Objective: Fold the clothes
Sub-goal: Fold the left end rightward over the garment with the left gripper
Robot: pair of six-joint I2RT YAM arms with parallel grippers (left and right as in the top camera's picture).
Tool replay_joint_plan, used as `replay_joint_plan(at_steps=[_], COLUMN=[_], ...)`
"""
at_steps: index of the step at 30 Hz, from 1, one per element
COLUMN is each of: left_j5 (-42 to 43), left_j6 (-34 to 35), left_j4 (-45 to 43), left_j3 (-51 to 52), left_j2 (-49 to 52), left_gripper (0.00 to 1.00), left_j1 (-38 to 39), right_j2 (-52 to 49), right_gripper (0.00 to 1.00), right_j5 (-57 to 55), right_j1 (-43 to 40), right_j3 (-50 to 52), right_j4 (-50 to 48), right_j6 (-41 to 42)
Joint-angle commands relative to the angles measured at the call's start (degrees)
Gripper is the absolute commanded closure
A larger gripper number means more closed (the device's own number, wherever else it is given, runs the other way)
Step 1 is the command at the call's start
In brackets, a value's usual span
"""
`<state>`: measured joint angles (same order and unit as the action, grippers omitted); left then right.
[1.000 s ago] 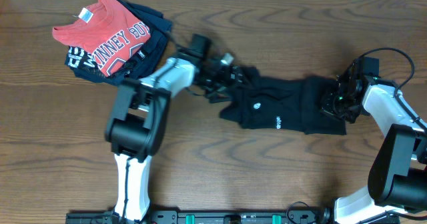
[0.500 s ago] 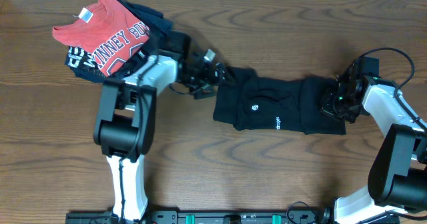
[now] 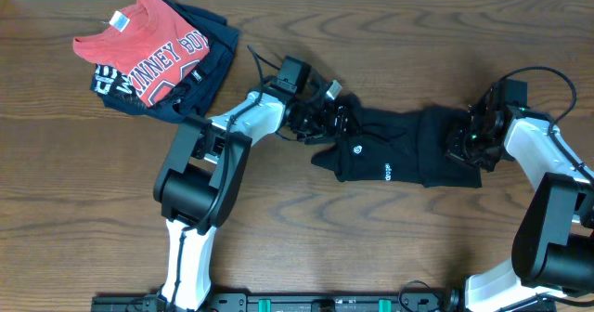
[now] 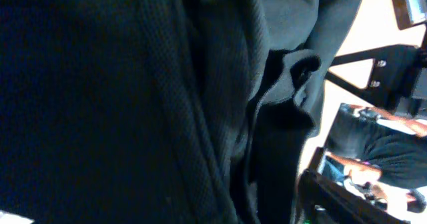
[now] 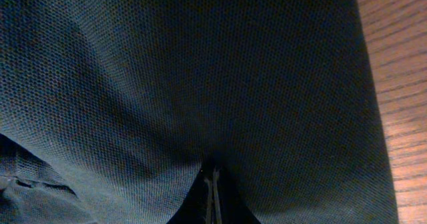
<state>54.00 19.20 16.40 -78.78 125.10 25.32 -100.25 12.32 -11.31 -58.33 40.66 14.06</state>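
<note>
The clothes, a black T-shirt with a small white logo, lie bunched in a long strip across the middle of the table. My left gripper is at the strip's left end, pressed into the folds. Dark fabric covers the left and middle of the left wrist view and hides the fingers. My right gripper is at the strip's right end. In the right wrist view its fingertips are shut on a pinch of the black fabric, which drapes over most of the frame.
A red T-shirt with white lettering lies on a navy garment at the back left of the wooden table. Both arm bases stand at the front edge.
My left gripper swung out left, drawing the shirt's left end with it, then came back right into the folds. That end is now bunched up further right. The right arm has not moved.
</note>
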Motion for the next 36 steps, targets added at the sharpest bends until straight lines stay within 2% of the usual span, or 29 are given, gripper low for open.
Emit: replay_joint_plan(at_steps=[1, 2, 3, 5, 6, 10, 13, 19, 22, 28, 36], left_j5=[-8.61, -8.61, -8.61, -8.13, -8.0, -8.04, -9.68, -22.93, -29.03, -30.69, -32.15], left_j6=[-0.48, -0.48, -0.48, -0.48, -0.48, -0.68, -3.72, -11.72, -13.22, -10.1, -1.09], left_j4=[0.94, 0.81, 0.83, 0.92, 1.16, 3.13, 8.11, 22.47, 26.6, 27.67, 21.44], left_j3=[3.45, 3.45, 3.45, 3.45, 3.43, 2.84, 1.81, -1.36, -1.95, -3.17, -3.76], left_j2=[5.64, 5.64, 5.62, 5.49, 5.2, 2.89, -0.83, -9.79, -14.1, -19.23, -19.39], left_gripper=[0.31, 0.4, 0.56, 0.81, 0.86, 0.89, 0.94, 0.94, 0.94, 0.94, 0.94], left_j1=[1.36, 1.4, 1.4, 1.36, 1.18, -0.24, -2.38, -6.51, -7.5, -5.11, 8.26], right_j2=[-0.48, -0.48, -0.48, -0.48, -0.48, -0.46, 0.5, 7.45, 11.28, 15.89, 16.13], right_gripper=[0.98, 0.98, 0.98, 0.98, 0.98, 0.99, 0.99, 0.99, 0.98, 0.97, 0.97], right_j5=[-0.5, -0.5, -0.52, -0.52, -0.52, -0.5, -0.5, -0.24, -0.07, -0.07, -0.09], right_j1=[-0.24, -0.24, -0.24, -0.24, -0.24, -0.26, -0.31, -0.96, -1.05, -1.05, -1.05], right_j3=[0.37, 0.37, 0.37, 0.37, 0.37, 0.37, 0.35, 0.33, 0.33, 0.33, 0.35], right_j4=[0.0, 0.0, 0.0, 0.0, 0.0, 0.04, 0.09, 0.68, 0.48, 0.48, 0.5], right_j6=[0.24, 0.24, 0.24, 0.24, 0.24, 0.22, -0.46, 1.03, 1.36, 1.38, 1.36])
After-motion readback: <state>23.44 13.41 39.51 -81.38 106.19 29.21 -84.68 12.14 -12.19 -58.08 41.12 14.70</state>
